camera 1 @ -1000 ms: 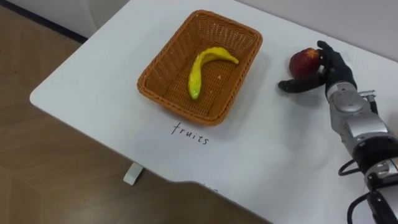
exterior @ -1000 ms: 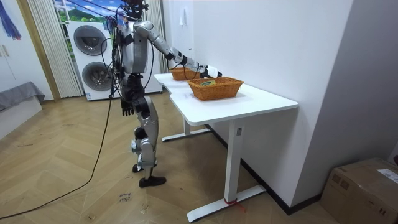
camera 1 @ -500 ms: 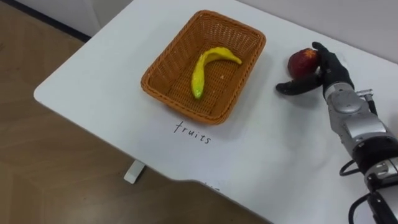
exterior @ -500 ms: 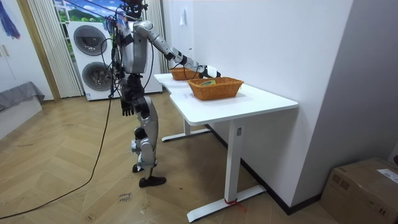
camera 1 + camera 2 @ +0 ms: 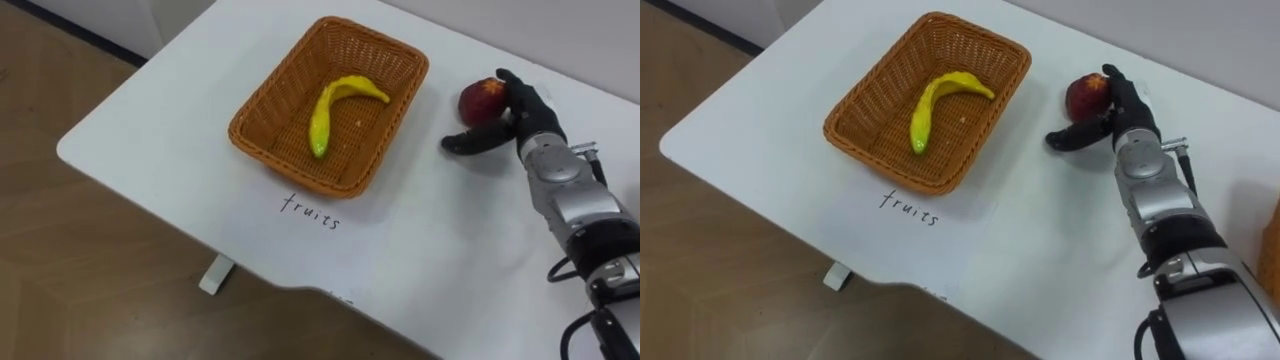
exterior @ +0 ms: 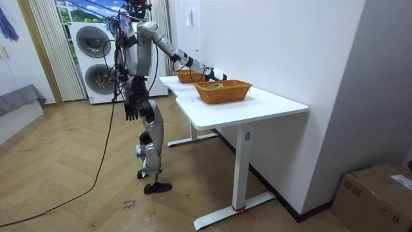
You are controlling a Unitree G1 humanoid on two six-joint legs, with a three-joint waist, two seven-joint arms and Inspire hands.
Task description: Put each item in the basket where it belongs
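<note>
Apple, likely firm, light and slippery, is sitting at the basket's 3 o'clock; right hand is open beside its middle, the safest place to hold; left hand is hanging idle.

The white table carries a wicker basket well to the left of the right hand, with a handwritten label at the basket's near edge. A red apple sits between the hand's open fingers and thumb. A second basket stands to the hand's right.
</note>
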